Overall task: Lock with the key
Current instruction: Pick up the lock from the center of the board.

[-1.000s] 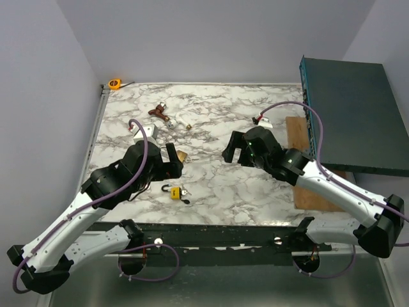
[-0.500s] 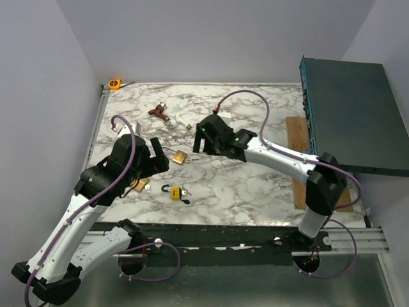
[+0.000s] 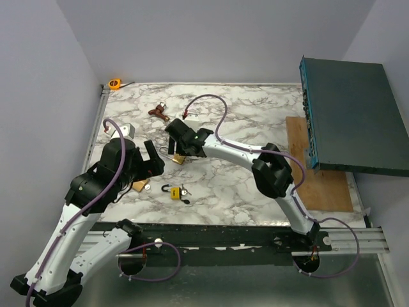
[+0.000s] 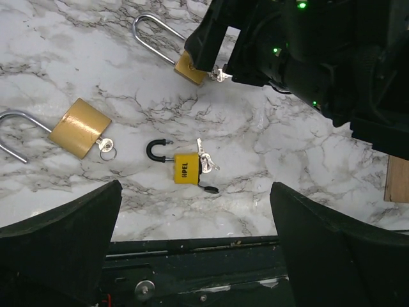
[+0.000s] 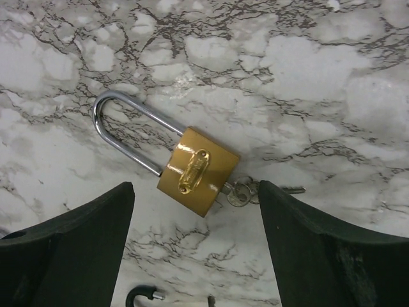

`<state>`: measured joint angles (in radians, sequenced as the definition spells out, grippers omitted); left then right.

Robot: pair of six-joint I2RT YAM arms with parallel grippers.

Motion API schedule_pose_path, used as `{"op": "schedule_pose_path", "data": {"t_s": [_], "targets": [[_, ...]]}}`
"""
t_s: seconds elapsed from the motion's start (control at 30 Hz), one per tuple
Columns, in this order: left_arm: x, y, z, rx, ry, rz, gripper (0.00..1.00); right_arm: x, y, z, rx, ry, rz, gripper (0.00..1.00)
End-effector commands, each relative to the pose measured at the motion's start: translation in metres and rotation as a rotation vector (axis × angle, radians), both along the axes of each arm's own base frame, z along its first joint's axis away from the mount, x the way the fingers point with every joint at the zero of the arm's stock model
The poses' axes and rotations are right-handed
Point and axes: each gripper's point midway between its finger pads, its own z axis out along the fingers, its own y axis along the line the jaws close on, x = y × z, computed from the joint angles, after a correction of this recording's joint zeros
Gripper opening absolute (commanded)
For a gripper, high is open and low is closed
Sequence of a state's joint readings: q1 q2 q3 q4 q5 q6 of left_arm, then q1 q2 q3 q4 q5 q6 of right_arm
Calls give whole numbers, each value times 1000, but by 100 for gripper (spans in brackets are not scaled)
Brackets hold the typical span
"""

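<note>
Both the left hand (image 4: 195, 188) and right hand (image 5: 195, 192) gape empty, the right over the brass padlock (image 5: 199, 171) just beyond the yellow padlock (image 4: 185, 168) on the desk (image 3: 255, 109): heavy, rigid, slick, probably best pinched across its body.

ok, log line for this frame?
left gripper: open, empty | right gripper: open, over brass padlock, not touching | key: at padlock base | phase: pre-grasp

The left gripper (image 4: 195, 187) is hanging with its fingers spread wide over the marble table (image 4: 300, 166), framing a small yellow padlock (image 4: 185, 168) with keys (image 4: 205, 162) beside it. A brass padlock (image 4: 80, 128) is lying off to the left, and the right arm (image 4: 319, 57) is looming over a second brass padlock (image 4: 190, 68) up top.
</note>
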<state>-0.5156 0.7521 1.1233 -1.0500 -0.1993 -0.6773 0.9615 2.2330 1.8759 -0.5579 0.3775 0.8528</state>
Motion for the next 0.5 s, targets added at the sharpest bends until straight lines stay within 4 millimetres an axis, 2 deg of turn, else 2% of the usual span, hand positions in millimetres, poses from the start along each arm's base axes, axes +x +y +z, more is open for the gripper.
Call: {"op": "schedule_pose_path", "data": {"t_s": [0.0, 0.17, 0.3, 0.47], "targets": [[-9, 10, 12, 12, -31, -11, 99, 2, 8, -13, -62, -1, -25, 80], [-12, 14, 16, 17, -45, -4, 99, 8, 12, -29, -120, -1, -42, 76], [-14, 16, 20, 11, -58, -4, 98, 11, 4, -33, -165, -11, -60, 73], [-14, 16, 18, 11, -57, -9, 98, 10, 10, -37, -167, -16, -38, 72]]}}
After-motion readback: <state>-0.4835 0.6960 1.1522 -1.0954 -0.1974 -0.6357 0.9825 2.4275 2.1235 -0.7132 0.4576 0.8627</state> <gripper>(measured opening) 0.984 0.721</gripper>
